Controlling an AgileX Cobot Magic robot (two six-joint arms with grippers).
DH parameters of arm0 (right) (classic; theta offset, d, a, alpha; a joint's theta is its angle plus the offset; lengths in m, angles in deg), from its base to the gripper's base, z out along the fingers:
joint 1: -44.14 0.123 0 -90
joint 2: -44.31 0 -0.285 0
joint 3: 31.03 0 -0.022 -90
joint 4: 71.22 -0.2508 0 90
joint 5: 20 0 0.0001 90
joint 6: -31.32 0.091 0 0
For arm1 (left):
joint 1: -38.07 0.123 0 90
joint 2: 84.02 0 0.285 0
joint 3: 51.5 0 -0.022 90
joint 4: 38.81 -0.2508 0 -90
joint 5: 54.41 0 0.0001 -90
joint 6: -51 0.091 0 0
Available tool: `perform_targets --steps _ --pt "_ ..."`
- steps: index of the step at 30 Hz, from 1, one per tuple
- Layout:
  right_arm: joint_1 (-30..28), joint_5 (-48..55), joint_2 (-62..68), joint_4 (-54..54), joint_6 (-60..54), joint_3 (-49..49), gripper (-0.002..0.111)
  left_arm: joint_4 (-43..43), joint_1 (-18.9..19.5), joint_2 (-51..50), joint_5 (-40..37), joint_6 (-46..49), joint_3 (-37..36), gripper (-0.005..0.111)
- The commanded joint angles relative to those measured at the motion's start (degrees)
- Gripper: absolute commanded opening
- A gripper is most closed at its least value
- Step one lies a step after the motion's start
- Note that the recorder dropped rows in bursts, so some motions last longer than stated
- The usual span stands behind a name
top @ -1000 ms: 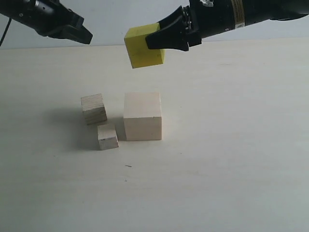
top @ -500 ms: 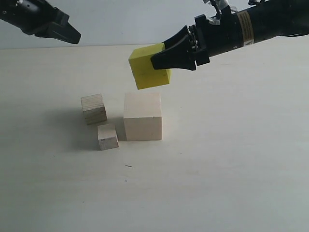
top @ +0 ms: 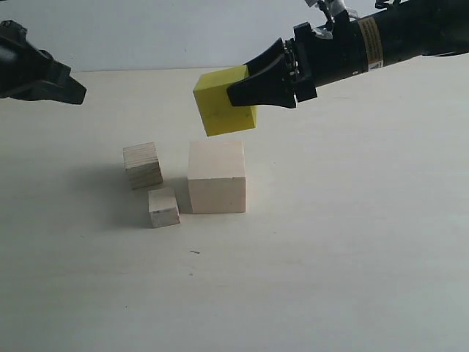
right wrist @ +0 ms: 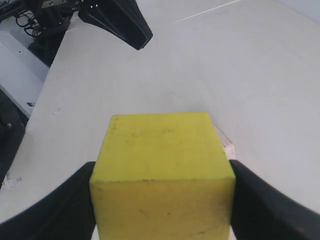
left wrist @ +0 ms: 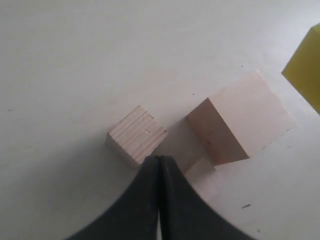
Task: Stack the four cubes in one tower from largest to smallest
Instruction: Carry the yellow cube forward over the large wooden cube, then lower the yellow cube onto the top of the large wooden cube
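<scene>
In the exterior view the right end effector (top: 242,92), clamped on the bright yellow cube (top: 216,110), has come down and now hangs it, slightly tilted, just above the large pale cube (top: 217,180), while the left end effector (top: 73,92) has drawn back leftward. The left wrist view shows that end effector pressed fully together and empty above the plywood cube (left wrist: 137,135) and the smallest cube (left wrist: 202,172), both on the surface (left wrist: 75,60). In the right wrist view the fingers stand wide on either side of the yellow cube, so setting down the second tier looks imminent.
</scene>
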Motion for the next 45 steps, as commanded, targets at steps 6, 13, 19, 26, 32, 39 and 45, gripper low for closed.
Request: perform_targets --steps 6,13,19,26,32,39,45 --pt "0.1 -0.3 1.7 -0.5 -0.3 0.0 0.000 1.3 0.2 2.5 3.4 -0.4 -3.8 0.000" --pt "0.1 -0.3 3.0 -0.5 -11.5 0.0 0.000 5.1 0.2 2.5 2.5 2.1 -3.8 0.000" --pt "1.5 -0.3 5.9 -1.7 -16.2 0.0 0.000 5.4 0.2 2.5 3.0 2.2 -3.8 0.000" --pt "2.7 -0.3 7.9 -5.0 -20.7 -0.1 0.000 5.4 0.2 2.5 3.2 2.3 -3.8 0.000" --pt "2.7 0.0 7.9 -5.1 -23.2 -0.1 0.000 5.4 0.2 2.5 3.2 2.5 -3.8 0.000" --pt "2.7 1.5 8.3 -5.6 -24.9 -0.1 0.000 5.4 0.2 2.5 3.2 2.5 -3.8 0.000" --pt "2.7 1.0 11.2 -6.4 -25.5 -0.1 0.000 5.4 0.2 2.5 2.9 2.5 -3.8 0.000"
